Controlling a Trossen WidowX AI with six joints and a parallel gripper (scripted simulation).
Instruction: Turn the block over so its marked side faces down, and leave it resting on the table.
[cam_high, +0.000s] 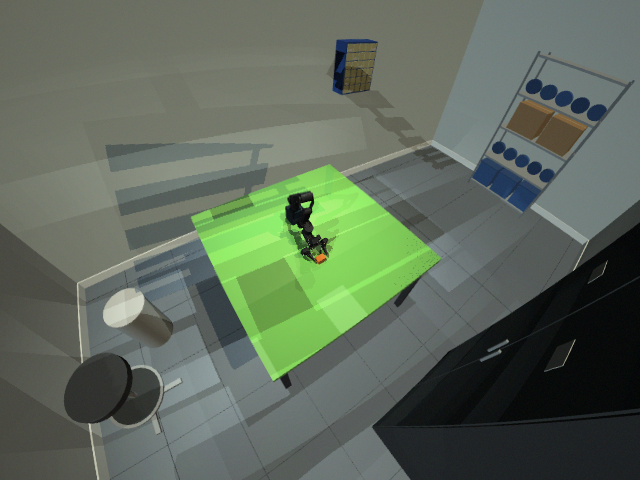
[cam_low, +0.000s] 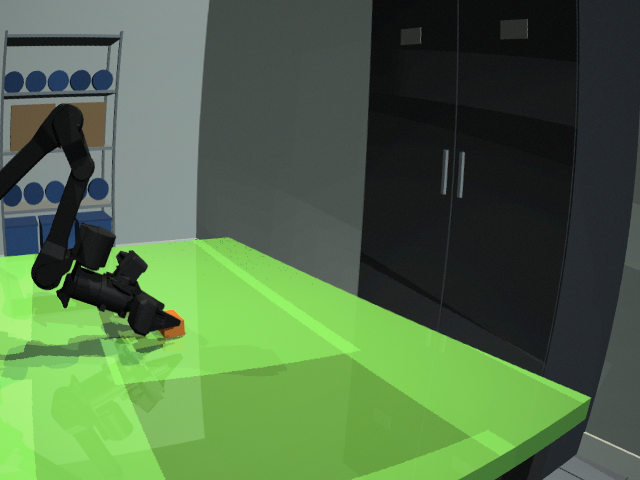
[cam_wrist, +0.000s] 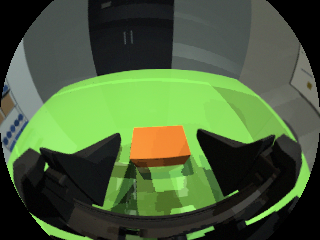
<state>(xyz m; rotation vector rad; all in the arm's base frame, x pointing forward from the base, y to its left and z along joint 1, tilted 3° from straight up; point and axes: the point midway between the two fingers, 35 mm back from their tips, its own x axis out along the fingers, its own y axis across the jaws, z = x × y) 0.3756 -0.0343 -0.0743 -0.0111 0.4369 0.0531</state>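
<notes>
The orange block (cam_high: 321, 258) (cam_low: 177, 330) (cam_wrist: 160, 144) rests on the green table (cam_high: 356, 248) (cam_low: 289, 320) (cam_wrist: 100, 100), seemingly flat. Its visible faces are plain orange; no mark shows on them, and its underside and far side are hidden. My gripper (cam_high: 318, 255) (cam_low: 172, 321) (cam_wrist: 159, 135) is open and low over the table, tilted forward and down. In the wrist view one finger stands on each side of the block, with a gap on both sides. In the exterior view the near finger hides part of the block.
The arm (cam_high: 299, 209) (cam_low: 67, 206) reaches down from its base behind the block. The table's edges lie well away from the block. Off the table stand a black cabinet (cam_low: 413, 206), a shelf rack (cam_high: 573, 74), a stool (cam_high: 98, 387) and a pale cylinder (cam_high: 139, 317).
</notes>
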